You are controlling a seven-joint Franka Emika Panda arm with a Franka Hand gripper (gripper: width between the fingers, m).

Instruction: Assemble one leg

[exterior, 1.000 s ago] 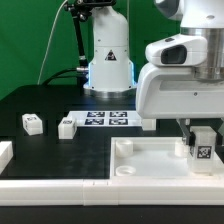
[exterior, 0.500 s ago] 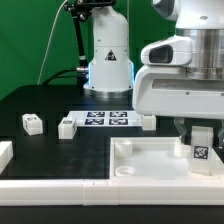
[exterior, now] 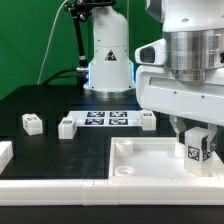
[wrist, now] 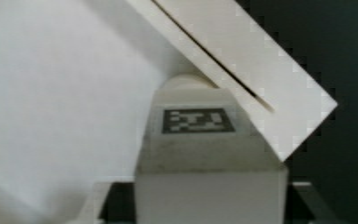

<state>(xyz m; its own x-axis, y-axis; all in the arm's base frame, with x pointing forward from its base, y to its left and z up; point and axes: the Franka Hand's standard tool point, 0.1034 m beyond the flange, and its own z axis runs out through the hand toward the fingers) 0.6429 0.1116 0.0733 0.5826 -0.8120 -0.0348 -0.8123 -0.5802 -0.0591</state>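
Wrist rotation is noted since half a second ago: the gripper (exterior: 197, 138) has turned about its vertical axis. The leg (exterior: 198, 149) it carries now presents its tag cornerwise to the exterior camera. The jaws are closed on the leg, one on each side face.

Surface: black table (exterior: 60, 150) with a white bar (exterior: 50, 186) along its near edge. Farthest from the tool, toward the exterior view's left, a white block (exterior: 5, 153) sits at the frame edge. Next come a first loose post (exterior: 32, 123), a second loose post (exterior: 67, 127) and the marker board (exterior: 107, 118). A third loose post (exterior: 147, 120) sits just beside the board's end, nearest the tool.

The white panel (exterior: 140, 165) lies directly beneath the tool, and the leg stands over its corner at the exterior view's right. Contact between leg and panel cannot be determined. In the wrist view the tag (wrist: 199, 120) faces the camera, with a panel edge close behind.

Room: green backdrop (exterior: 30, 40); white arm pedestal (exterior: 108, 55) behind the board, well back from the tool.
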